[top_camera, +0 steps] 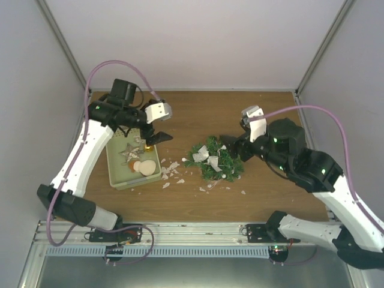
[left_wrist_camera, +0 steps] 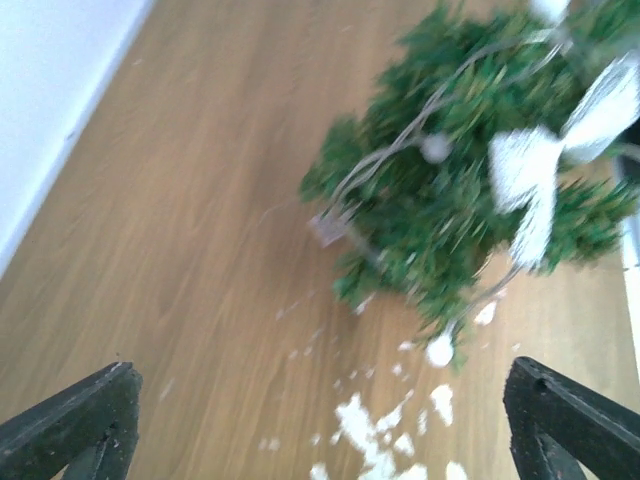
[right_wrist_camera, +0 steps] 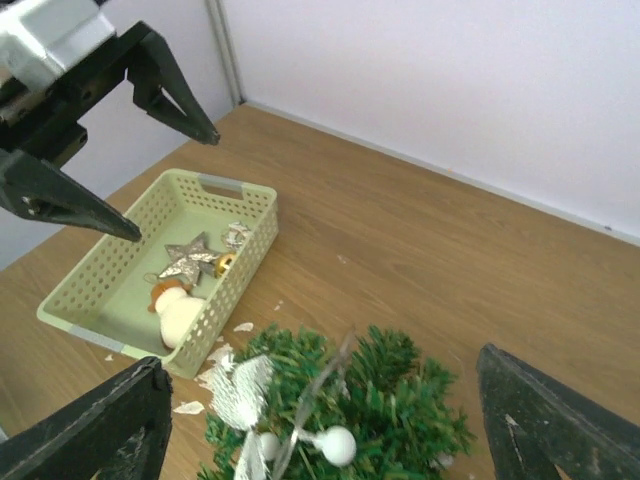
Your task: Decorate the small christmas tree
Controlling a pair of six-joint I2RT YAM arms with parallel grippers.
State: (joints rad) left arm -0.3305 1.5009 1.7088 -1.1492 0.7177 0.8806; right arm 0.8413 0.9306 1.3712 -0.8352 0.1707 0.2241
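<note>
The small christmas tree [top_camera: 215,161] stands mid-table, dark green, with a silver ribbon bow [top_camera: 201,154] and white balls on it. It fills the upper right of the left wrist view [left_wrist_camera: 450,200] and the bottom of the right wrist view [right_wrist_camera: 380,400]. My left gripper [top_camera: 155,133] hovers over the far right corner of the ornament tray, open and empty; the right wrist camera sees it [right_wrist_camera: 130,150] with its jaws spread wide. My right gripper [top_camera: 231,145] sits just right of the tree, open [right_wrist_camera: 320,358], holding nothing.
A pale green perforated tray [top_camera: 117,174] at the left holds a silver star [right_wrist_camera: 190,258], a small gold ball [right_wrist_camera: 226,263] and a white snowman figure [right_wrist_camera: 180,312]. White flakes [top_camera: 171,171] litter the wood between tray and tree. Grey walls enclose three sides.
</note>
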